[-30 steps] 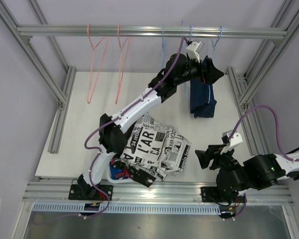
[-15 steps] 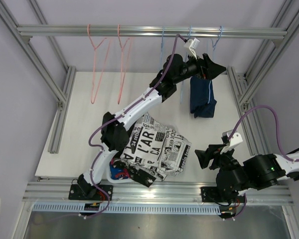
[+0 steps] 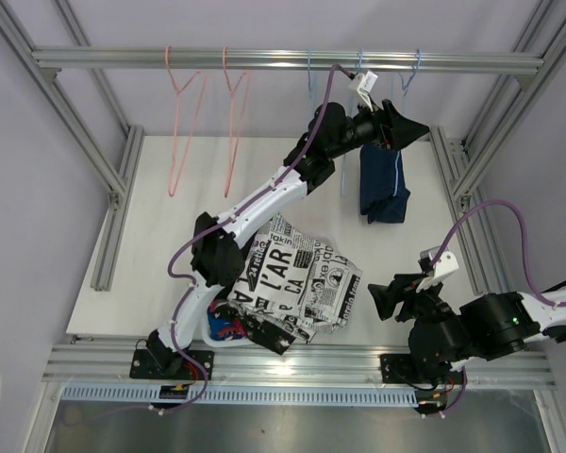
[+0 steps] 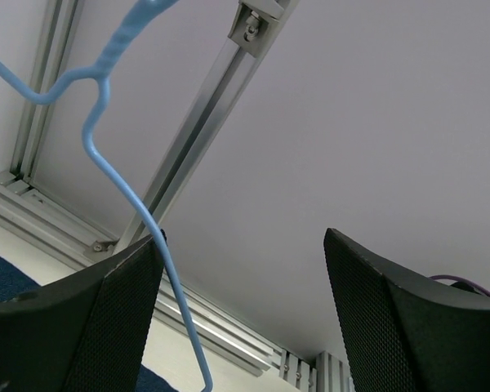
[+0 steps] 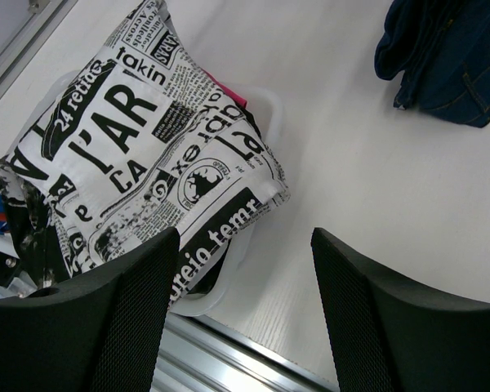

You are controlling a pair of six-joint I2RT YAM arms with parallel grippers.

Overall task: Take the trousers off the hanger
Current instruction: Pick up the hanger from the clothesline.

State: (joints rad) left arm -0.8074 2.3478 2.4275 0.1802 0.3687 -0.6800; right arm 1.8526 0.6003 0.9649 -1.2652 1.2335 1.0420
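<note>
Dark blue denim trousers [image 3: 384,184] droop under a blue hanger [image 3: 413,74] on the top rail, their lower end down at the table [image 5: 441,57]. My left gripper [image 3: 407,130] is raised just above them, beside that hanger. In the left wrist view its jaws [image 4: 243,237] are open, and the blue hanger wire [image 4: 106,147] runs down along the inner side of the left finger, not clamped. A strip of denim [image 4: 0,273] shows at the lower left. My right gripper [image 3: 382,297] [image 5: 245,237] is open and empty, well above the table's near right.
A white bin [image 5: 220,286] at the near left holds white trousers with black print [image 3: 302,283] on top, with pink cloth [image 5: 229,86] and blue-red cloth [image 3: 224,326] peeking out. Two bare pink hangers [image 3: 179,113] and other blue hangers [image 3: 309,85] hang on the rail [image 3: 264,58].
My left gripper has lifted off the top of the denim, swung slightly right toward the hanger, and narrowed its jaws a little. The right arm has stayed still.
</note>
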